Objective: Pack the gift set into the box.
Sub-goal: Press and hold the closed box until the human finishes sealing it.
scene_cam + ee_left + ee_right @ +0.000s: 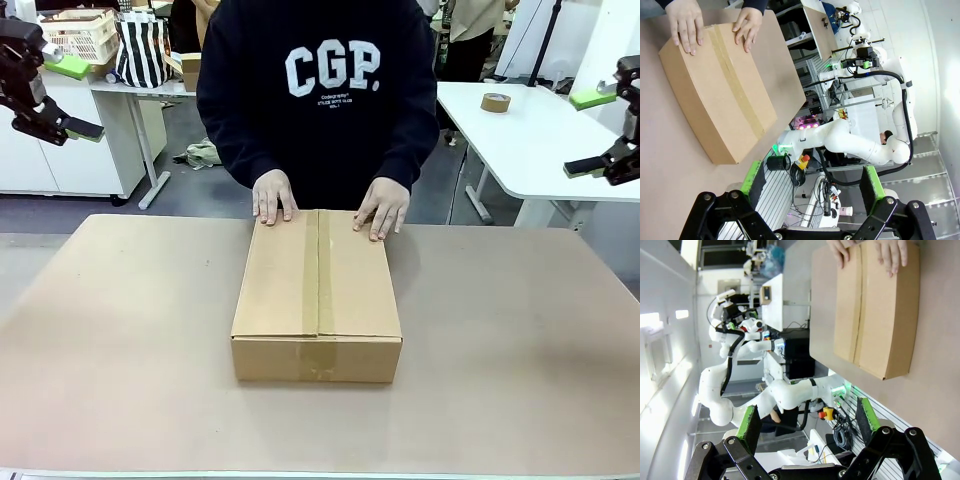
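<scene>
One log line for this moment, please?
box: closed, taped | person's hands: on box top | left gripper: open, raised | right gripper: open, raised

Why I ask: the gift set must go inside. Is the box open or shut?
Shut. The box has its top flaps lying flat, a tape strip runs along their middle seam, and the person's hands rest on its far edge.
</scene>
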`<state>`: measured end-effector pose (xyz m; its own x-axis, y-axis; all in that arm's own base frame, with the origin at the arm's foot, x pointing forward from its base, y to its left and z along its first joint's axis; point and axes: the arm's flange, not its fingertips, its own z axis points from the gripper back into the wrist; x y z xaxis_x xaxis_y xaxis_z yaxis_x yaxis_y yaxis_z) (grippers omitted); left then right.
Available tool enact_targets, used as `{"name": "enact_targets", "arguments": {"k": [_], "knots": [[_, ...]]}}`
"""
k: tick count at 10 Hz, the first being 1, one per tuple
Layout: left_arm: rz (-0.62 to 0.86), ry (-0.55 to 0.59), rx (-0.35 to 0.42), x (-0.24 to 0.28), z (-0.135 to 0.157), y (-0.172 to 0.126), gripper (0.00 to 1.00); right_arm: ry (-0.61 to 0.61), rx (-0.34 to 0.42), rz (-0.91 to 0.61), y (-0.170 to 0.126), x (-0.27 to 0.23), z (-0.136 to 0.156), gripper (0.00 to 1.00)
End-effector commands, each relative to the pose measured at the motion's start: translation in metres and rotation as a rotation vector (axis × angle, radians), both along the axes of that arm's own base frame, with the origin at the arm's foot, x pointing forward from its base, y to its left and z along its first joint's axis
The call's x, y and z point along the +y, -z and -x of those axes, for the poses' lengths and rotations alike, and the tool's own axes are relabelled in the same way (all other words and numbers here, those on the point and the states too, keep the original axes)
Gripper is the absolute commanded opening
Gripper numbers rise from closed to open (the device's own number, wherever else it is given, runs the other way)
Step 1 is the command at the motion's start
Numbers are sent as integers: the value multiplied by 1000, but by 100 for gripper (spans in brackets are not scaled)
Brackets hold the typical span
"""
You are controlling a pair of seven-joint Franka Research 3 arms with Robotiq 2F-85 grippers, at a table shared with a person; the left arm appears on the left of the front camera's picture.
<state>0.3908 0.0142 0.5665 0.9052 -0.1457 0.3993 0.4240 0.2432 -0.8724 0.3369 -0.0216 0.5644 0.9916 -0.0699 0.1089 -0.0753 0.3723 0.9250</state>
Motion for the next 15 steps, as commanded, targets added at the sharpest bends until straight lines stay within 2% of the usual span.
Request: {"name": "enact_targets", "arguments": {"k": [1, 6, 7, 8, 9, 10, 12, 13, 14, 15], "knots": [[-14, 6, -12, 1, 2, 0, 100, 0, -32, -22, 0, 2, -2, 100], [-14, 6, -12, 1, 2, 0, 100, 0, -32, -22, 0, 2, -2, 100], [0, 0, 0, 0, 0, 0, 100, 0, 0, 0, 0, 0, 0, 100], [-55, 44, -122, -17, -3, -4, 100, -42, -113, 50, -6, 18, -6, 100], [-110, 85, -349, -38, -4, -9, 100, -113, -323, 78, -12, 40, -10, 100], [-117, 181, -553, -64, 0, -11, 100, -272, -537, 30, -19, 64, -11, 100], [-170, 98, -918, -102, 4, -9, 100, -555, -847, -107, -22, 97, 1, 100], [-215, 110, -1074, -117, 13, -8, 100, -626, -1046, -170, -24, 111, 12, 100], [-174, 164, -1156, -127, 25, -8, 100, -623, -1130, -144, -25, 120, 19, 100], [-89, 235, -1095, -127, 35, -9, 100, -571, -1112, -44, -24, 122, 19, 100]]}}
